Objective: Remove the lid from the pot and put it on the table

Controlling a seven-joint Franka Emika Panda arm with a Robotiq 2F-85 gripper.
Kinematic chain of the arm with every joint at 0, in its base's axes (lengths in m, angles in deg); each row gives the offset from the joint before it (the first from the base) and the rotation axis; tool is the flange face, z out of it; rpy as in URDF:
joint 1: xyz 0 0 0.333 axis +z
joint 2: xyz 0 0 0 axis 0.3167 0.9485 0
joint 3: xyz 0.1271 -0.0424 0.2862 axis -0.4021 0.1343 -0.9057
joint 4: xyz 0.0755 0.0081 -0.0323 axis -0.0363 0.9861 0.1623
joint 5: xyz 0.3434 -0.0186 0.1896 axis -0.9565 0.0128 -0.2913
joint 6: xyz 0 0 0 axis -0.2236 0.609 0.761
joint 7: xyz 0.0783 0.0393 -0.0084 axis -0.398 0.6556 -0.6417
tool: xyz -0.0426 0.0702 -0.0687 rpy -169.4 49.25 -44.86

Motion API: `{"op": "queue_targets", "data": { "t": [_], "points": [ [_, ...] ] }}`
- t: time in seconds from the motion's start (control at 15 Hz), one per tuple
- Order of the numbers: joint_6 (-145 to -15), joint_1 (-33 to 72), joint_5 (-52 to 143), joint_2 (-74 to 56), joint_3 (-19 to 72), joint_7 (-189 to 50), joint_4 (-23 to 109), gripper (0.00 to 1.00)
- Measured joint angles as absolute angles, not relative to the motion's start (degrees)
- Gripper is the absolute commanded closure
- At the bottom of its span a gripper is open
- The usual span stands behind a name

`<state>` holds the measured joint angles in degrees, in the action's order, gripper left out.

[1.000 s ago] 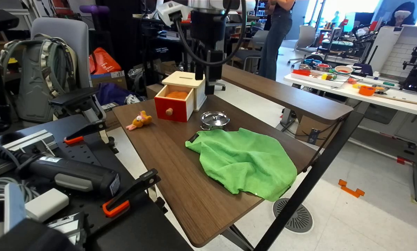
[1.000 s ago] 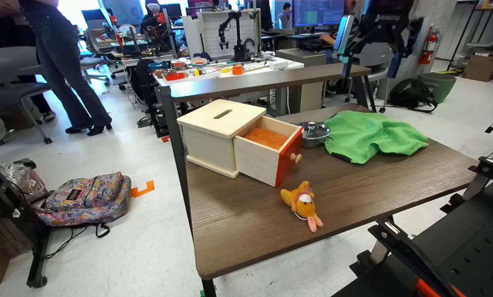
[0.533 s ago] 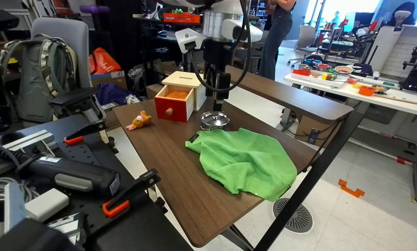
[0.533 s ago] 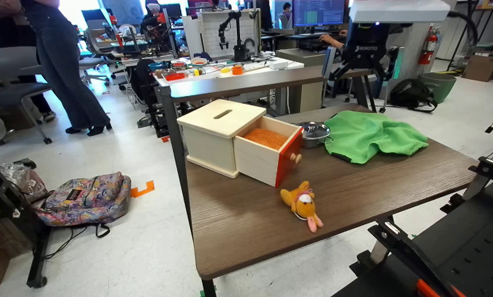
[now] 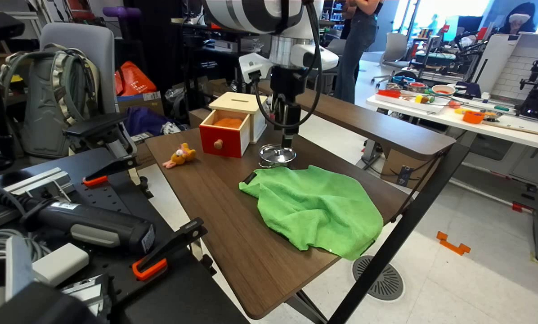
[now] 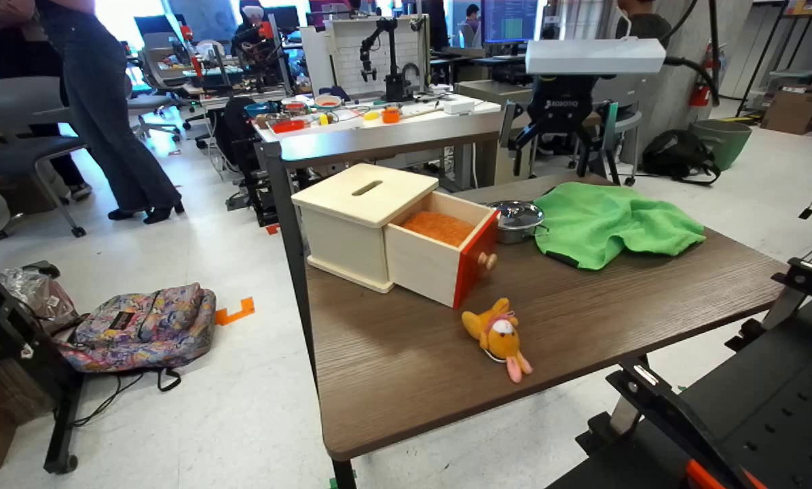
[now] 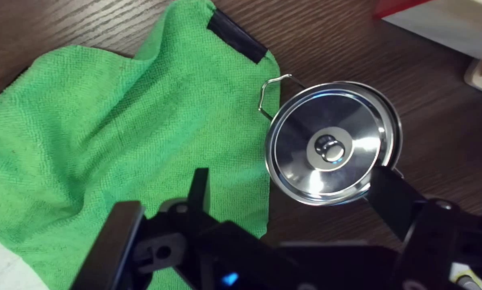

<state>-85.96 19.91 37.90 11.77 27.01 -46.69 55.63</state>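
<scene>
The silvery round lid with a small knob rests on the low metal pot. The lid and pot stand on the brown table in both exterior views. My gripper is open and empty, its fingers wide apart. In the wrist view one fingertip overlaps the lid's lower right edge and the other is over the green cloth. In the exterior views the gripper is above and behind the pot, and it also shows here. I see no contact with the lid.
A green cloth lies against the pot's side. A wooden box with its red-fronted drawer pulled out stands close on the pot's other side. An orange plush toy lies near the table edge. A raised shelf runs behind.
The gripper has come down and moved sideways toward the pot, staying open. The lid, pot, cloth, box and toy have not moved.
</scene>
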Motion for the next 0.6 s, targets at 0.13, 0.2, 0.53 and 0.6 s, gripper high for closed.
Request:
{"op": "queue_targets", "data": {
  "t": [0.13,0.2,0.53,0.6],
  "points": [
    [-86.0,20.8,37.9,13.7,27.6,-45.2,53.8,0.0],
    [-86.0,21.2,37.9,14.6,27.8,-44.5,52.9,0.0],
    [-85.9,22.6,37.9,18.0,28.4,-42.4,49.5,0.42],
    [-85.9,22.7,37.9,18.5,28.5,-42.1,49.0,0.51]
  ]
}}
